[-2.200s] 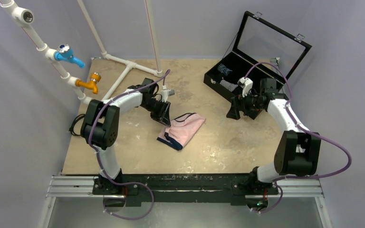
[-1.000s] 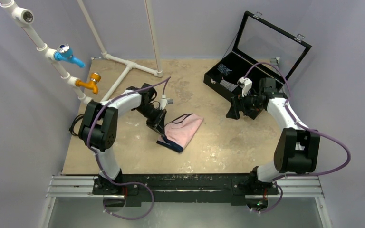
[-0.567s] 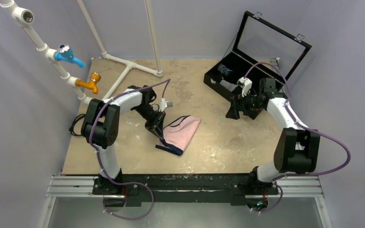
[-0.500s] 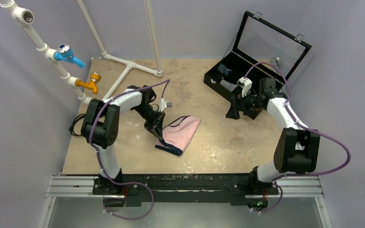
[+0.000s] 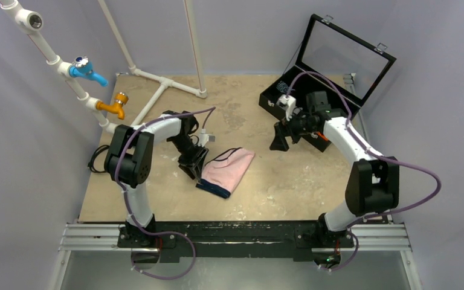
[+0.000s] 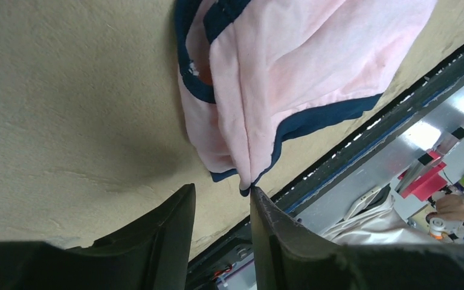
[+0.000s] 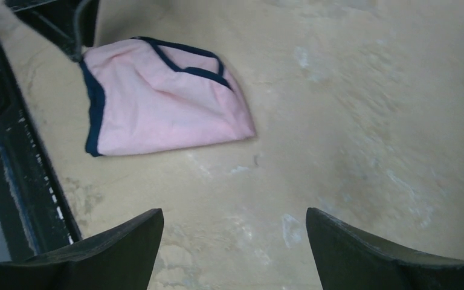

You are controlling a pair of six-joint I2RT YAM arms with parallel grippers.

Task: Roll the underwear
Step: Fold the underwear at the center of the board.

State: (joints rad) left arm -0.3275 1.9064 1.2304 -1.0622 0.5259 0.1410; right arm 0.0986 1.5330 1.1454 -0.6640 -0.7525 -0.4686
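Now that the left gripper (image 6: 220, 193) has let go, fingers slightly apart and empty, the underwear (image 5: 228, 171) lies folded flat just ahead of its tips, corner touching one finger. Right gripper (image 5: 278, 140), jaws wide, has swung closer; rolling probably starts next.

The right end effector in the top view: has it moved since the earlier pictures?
Yes. The right end effector has shifted left, away from the open black case and toward the underwear.
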